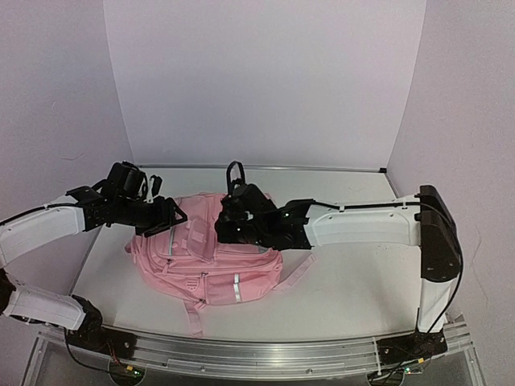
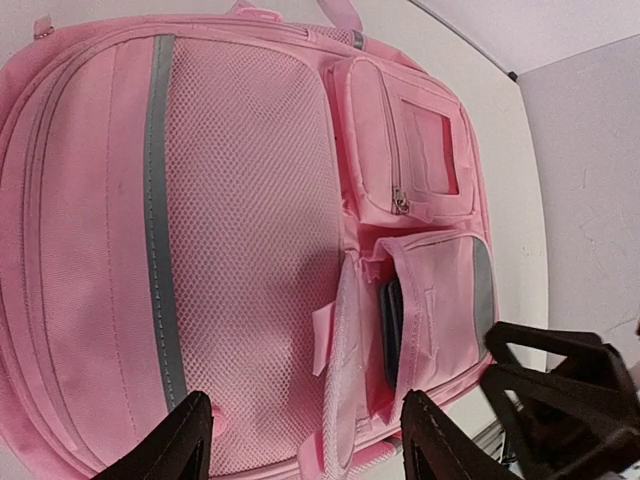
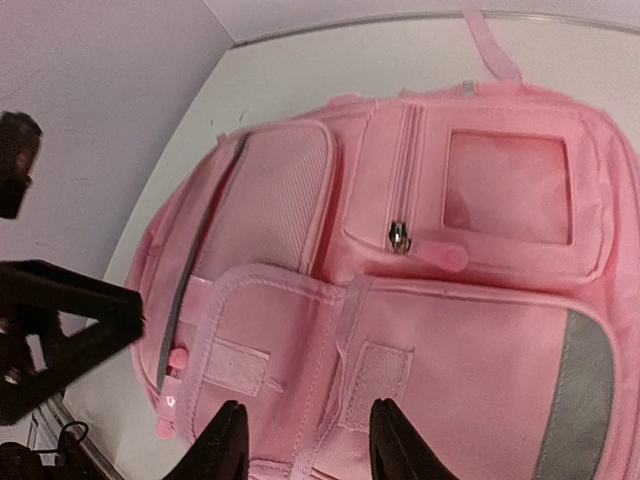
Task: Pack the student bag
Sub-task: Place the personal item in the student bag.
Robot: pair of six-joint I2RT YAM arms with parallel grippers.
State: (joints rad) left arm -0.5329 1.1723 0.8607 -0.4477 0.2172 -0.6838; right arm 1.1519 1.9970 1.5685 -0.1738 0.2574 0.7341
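Your left gripper (image 2: 308, 405) is closest to the lens. Its fingers stand well apart just above the student bag (image 1: 205, 257), clamped on nothing, over the edge where the mesh panel meets the lower front pocket (image 2: 440, 300). Your right gripper (image 3: 310, 405) also has its fingers apart, straddling the seam of that same pocket without pinching it, as far as the wrist view shows. The bag lies flat on its back on the table (image 1: 346, 281), front side up, with both arms reaching in over it from either side. As for progress, a dark flat item (image 2: 392, 330) sits edge-on inside the pocket's gaping mouth, though I cannot tell what it is. That suggests at least one thing is packed, and the pocket is not yet closed over it. The windowed zip pocket (image 3: 480, 200) beside it looks shut, with its zip pull (image 3: 398, 237) at the lower end. The pictures do not show what else is meant to go in. Mind the crowding: the two grippers hang near each other above the bag's front, and a loose strap (image 1: 294, 273) trails off the bag's side under your right arm.
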